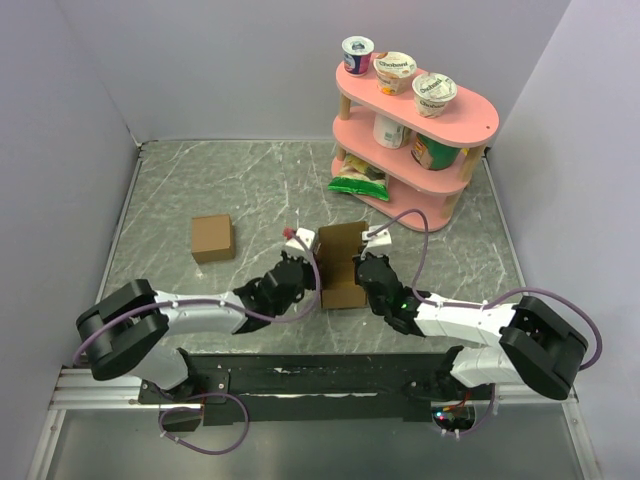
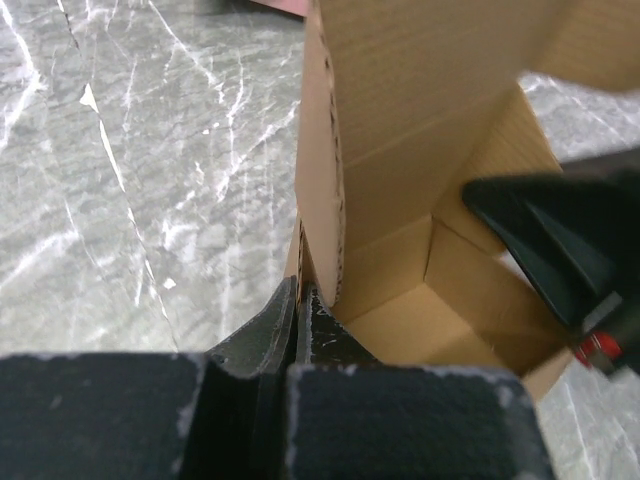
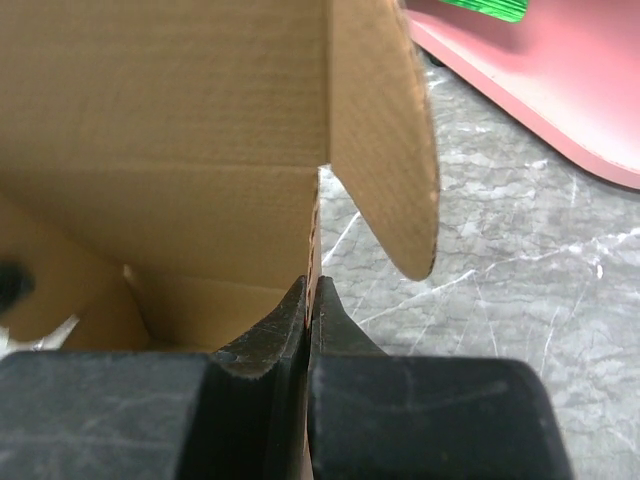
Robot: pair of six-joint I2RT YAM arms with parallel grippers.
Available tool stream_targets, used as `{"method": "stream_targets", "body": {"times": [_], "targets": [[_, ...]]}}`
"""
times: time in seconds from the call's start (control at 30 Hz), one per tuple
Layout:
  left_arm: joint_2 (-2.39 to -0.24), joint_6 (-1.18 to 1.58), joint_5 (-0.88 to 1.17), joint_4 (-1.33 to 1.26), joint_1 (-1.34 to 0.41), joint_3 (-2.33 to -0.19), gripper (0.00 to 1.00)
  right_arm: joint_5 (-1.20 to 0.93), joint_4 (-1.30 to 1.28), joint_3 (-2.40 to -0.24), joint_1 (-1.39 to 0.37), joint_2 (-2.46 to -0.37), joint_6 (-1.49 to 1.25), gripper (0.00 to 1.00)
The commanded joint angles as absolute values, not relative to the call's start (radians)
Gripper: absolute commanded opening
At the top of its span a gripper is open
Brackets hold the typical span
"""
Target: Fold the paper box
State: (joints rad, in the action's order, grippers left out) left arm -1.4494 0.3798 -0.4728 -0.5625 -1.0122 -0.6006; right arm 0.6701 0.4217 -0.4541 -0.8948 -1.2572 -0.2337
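Tightly, both end effectors pinch the paper box.

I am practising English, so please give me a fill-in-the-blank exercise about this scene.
1. The left gripper and the right gripper are each ____ on the paper box.
2. The top of the paper box is ____.
3. In the top view, the smaller cardboard cube stands to the ____ of the paper box.
4. The shelf at the back is coloured ____.
Missing words: shut; open; left; pink.
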Motion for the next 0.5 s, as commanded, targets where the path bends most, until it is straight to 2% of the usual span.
{"method": "stream_targets", "body": {"times": [0.0,0.1,0.47], "targets": [[-1.456,0.385,-0.508,-0.626,-1.112,-0.528,0.01,0.669,0.423,-0.522,-0.93,-1.255,-0.308,0.0],[-1.476,0.388,-0.549,-0.652,-1.138,-0.517,0.01,0.692,0.428,-0.508,-0.954,-1.262,-0.333,0.0],[-1.509,0.465,-0.592,-0.494,-1.152,-0.65,0.01,0.816,0.439,-0.417,-1.066,-1.282,-0.429,0.0]]}}
